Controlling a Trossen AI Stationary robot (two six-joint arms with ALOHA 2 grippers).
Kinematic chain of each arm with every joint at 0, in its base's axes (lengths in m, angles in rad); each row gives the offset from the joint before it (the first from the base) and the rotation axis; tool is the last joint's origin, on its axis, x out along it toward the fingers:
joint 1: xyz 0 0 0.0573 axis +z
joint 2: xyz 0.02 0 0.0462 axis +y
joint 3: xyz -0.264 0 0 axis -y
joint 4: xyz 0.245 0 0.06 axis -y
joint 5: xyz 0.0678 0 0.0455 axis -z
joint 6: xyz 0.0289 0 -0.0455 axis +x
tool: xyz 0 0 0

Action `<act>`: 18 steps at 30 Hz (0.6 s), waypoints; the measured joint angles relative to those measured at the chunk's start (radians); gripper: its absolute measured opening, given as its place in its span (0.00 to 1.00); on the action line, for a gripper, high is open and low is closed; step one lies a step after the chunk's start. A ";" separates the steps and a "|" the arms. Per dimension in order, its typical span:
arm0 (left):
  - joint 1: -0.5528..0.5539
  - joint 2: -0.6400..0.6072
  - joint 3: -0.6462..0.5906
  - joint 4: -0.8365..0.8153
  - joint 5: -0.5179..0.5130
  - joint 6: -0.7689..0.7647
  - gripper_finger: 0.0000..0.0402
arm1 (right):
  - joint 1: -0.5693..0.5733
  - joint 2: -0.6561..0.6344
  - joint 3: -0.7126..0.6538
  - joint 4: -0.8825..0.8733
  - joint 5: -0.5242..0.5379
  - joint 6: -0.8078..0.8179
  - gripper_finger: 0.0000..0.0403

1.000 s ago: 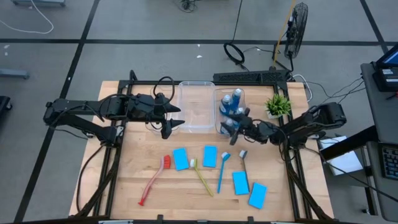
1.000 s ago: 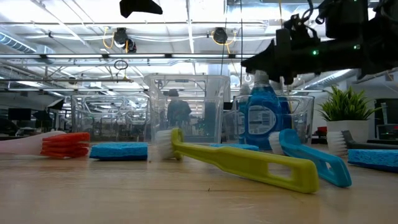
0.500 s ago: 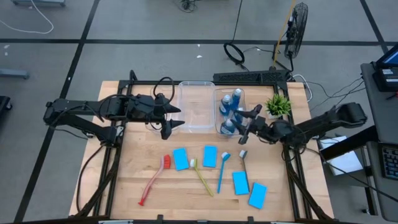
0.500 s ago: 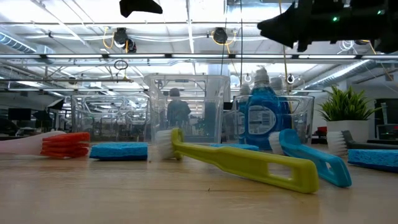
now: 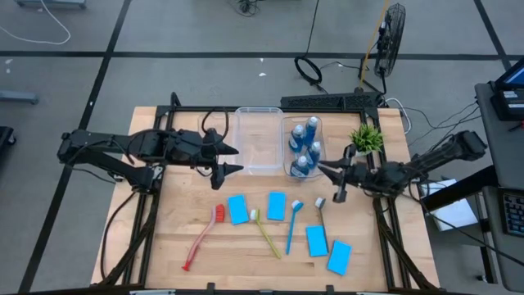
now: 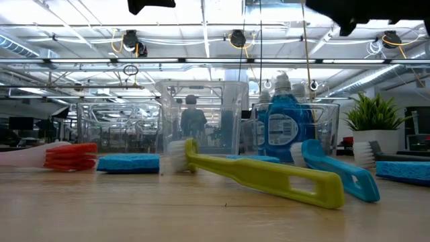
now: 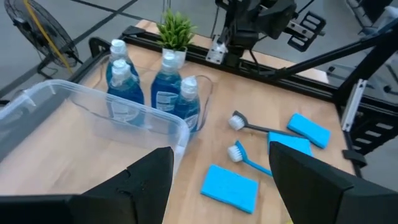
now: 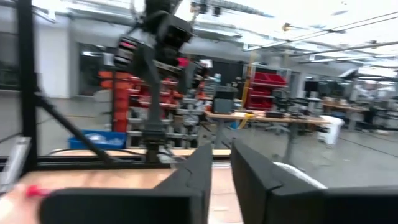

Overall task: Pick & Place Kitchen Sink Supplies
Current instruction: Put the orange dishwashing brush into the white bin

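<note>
Several blue bottles (image 5: 306, 147) stand upright in the right-hand clear bin (image 5: 288, 123). On the wood lie light-blue sponges (image 5: 237, 209) (image 5: 276, 205) (image 5: 317, 240) and four brushes: red (image 5: 201, 238), yellow-green (image 5: 264, 233), blue (image 5: 292, 225), grey (image 5: 321, 217). My right gripper (image 5: 329, 176) hovers high, right of the bottle bin and left of the plant; in its wrist view its fingers (image 8: 205, 174) stand almost together with nothing between them. My left gripper (image 5: 239, 159) hangs open and empty at the left bin's near left side.
An empty clear bin (image 5: 246, 115) stands left of the bottle bin. A small green potted plant (image 5: 366, 138) sits at the back right. Black frame rails (image 5: 327, 102) run along the far edge. Bare wood lies near the front left corner.
My right gripper has drawn back from over the bottle bin toward the table's right edge and risen, tipping its fingers upward; in the low view it has climbed almost out of the picture. The bottles stay in the bin.
</note>
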 joint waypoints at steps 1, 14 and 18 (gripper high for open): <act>-0.004 0.000 0.000 0.000 0.000 -0.011 0.66 | 0.020 -0.012 0.000 -0.011 0.000 0.000 0.08; -0.106 0.000 0.000 -0.002 -0.002 -0.081 0.66 | 0.315 -0.067 0.000 -0.128 0.147 0.132 0.00; -0.149 0.000 0.000 -0.004 -0.028 -0.113 0.66 | 0.415 -0.067 0.000 -0.199 0.211 0.239 0.00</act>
